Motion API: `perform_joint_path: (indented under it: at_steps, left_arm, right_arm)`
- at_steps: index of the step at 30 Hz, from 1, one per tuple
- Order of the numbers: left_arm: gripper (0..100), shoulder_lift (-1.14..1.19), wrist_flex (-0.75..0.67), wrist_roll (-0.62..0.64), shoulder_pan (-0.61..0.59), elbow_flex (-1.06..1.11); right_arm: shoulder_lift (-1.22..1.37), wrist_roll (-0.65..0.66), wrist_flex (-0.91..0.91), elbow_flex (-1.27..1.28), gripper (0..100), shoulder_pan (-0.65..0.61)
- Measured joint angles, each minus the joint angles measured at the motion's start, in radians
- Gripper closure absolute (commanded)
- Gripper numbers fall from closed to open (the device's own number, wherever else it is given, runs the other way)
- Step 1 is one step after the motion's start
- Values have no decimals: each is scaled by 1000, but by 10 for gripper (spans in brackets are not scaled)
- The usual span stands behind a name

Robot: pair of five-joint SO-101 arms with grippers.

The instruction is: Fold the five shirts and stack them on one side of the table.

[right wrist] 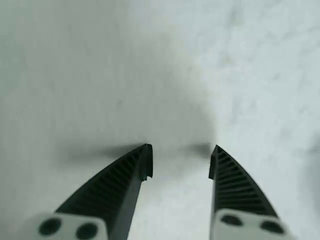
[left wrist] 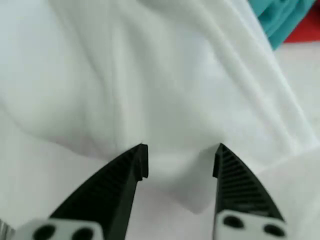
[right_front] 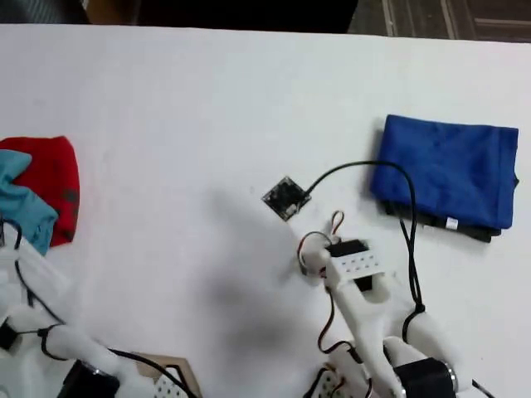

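Two folded pieces, a blue shirt [right_front: 448,170] over a dark garment [right_front: 431,222], were seen stacked at the right in the high view; a red shirt [right_front: 54,178] and a teal shirt [right_front: 25,211] lay at the left. In the left wrist view, the left end effector [left wrist: 181,150] was held wide, a white shirt [left wrist: 150,75] bunched just ahead. In the right wrist view, the right end effector [right wrist: 180,149] was spread wide over bare worktop [right wrist: 250,75].

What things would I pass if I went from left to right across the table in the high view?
red shirt → small black board → folded blue shirt
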Motion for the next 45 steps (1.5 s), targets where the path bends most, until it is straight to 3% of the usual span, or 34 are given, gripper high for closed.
perform_joint_path:
  at_steps: [4,9,13,26,30,34,41,45]
  left_arm:
    - [770,0,-114,-133,-48,66]
    - [788,0,-216,-180,-49,127]
    - [993,0,-241,-180,-49,141]
    - [976,0,-224,-180,3,64]
    - [976,0,-41,-118,54,-84]
    - [976,0,307,64,181,-324]
    - [976,0,979,229,703,-804]
    - [976,0,1094,307,1020,-1014]
  right_arm:
    - [0,0,-11,0,809,0]
    - [0,0,-15,0,809,-2]
    - [0,0,-15,0,809,-5]
    - [0,0,-15,0,810,-5]
    - [0,-8,-15,0,810,-5]
    - [0,-80,-43,0,811,-5]
    - [0,-114,-46,0,811,-5]
    - [0,-127,-46,0,811,51]
